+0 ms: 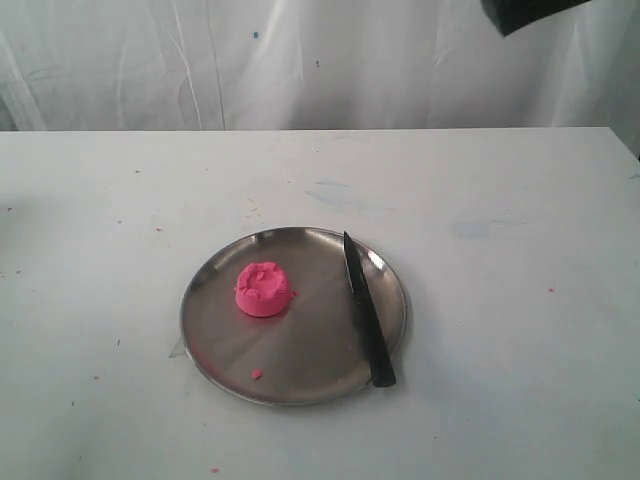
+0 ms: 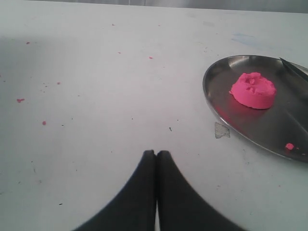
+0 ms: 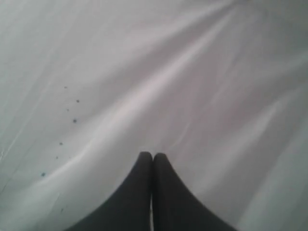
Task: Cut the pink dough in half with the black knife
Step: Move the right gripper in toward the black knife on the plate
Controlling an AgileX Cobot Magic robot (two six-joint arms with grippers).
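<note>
The pink dough (image 1: 264, 289) is one round rough-topped lump on the left half of the steel plate (image 1: 300, 375). The black knife (image 1: 367, 312) lies along the plate's right side, tip toward the back, handle end over the front rim. The left wrist view shows the dough (image 2: 253, 90), the plate (image 2: 219, 103) and a sliver of the knife (image 2: 294, 69) well beyond my left gripper (image 2: 156, 153), which is shut and empty over bare table. My right gripper (image 3: 153, 155) is shut and empty, facing only white cloth. A dark piece of the right arm (image 1: 525, 12) shows at the top.
A tiny pink crumb (image 1: 257, 374) lies on the plate near its front rim. Small pink specks (image 2: 20, 100) dot the white table (image 1: 500, 300). A white cloth backdrop (image 1: 300, 60) hangs behind the table's far edge.
</note>
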